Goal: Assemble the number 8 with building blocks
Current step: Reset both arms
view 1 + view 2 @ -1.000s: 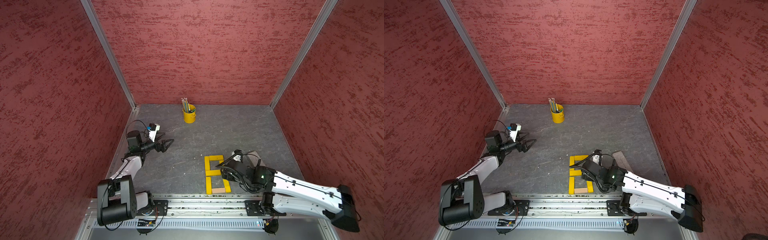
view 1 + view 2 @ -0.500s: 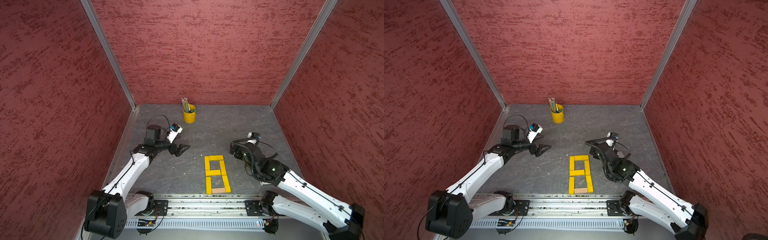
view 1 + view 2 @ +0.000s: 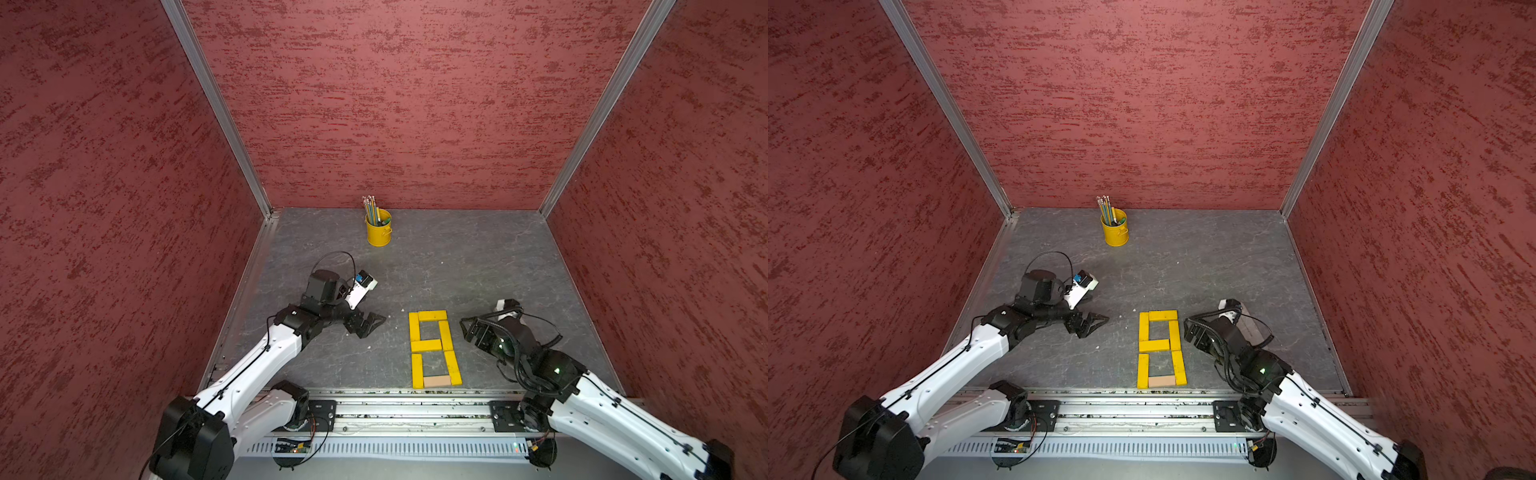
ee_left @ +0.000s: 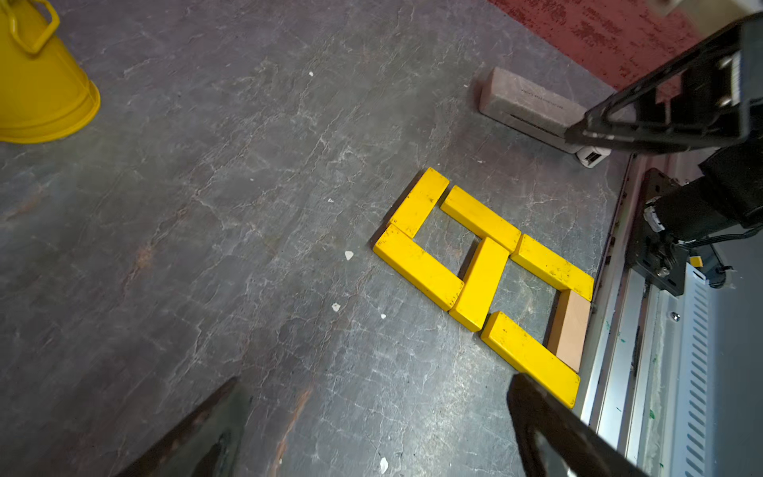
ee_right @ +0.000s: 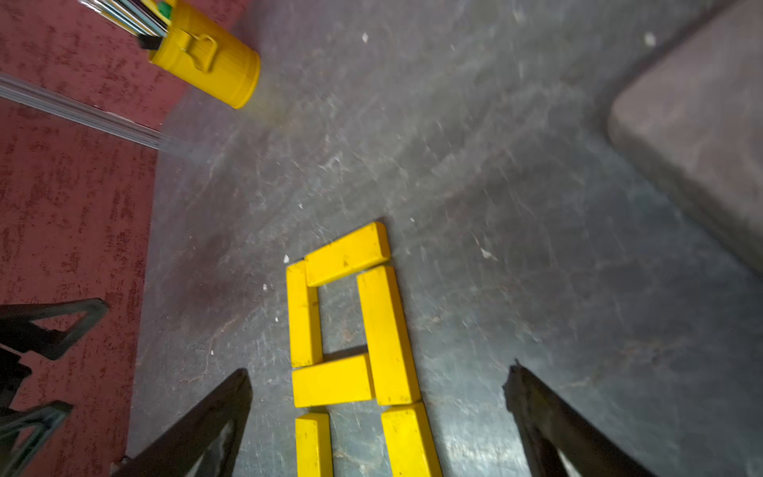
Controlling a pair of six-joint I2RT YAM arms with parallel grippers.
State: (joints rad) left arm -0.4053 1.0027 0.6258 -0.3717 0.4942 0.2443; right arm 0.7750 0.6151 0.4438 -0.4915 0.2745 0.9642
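The number 8 (image 3: 432, 348) (image 3: 1160, 348) lies flat near the table's front edge. Yellow building blocks (image 4: 481, 283) (image 5: 384, 334) form two loops, and one tan block (image 3: 437, 381) (image 4: 572, 326) closes the near end. My right gripper (image 3: 469, 332) (image 3: 1190, 332) (image 5: 377, 371) hangs open just right of the upper loop. It holds nothing and touches no block. My left gripper (image 3: 370, 325) (image 3: 1093, 324) (image 4: 375, 413) is open and empty over bare table, a short way left of the figure.
A yellow pencil bucket (image 3: 378, 230) (image 3: 1115, 230) (image 5: 206, 53) stands at the back. A grey-brown slab (image 4: 532, 103) (image 5: 702, 144) lies right of the figure, partly under my right arm. The metal rail (image 3: 395, 411) runs just in front of the tan block. Red walls close three sides.
The right gripper was low over the figure's right side; it has opened and come away, leaving the figure whole. My left arm has reached out from the left wall toward the figure.
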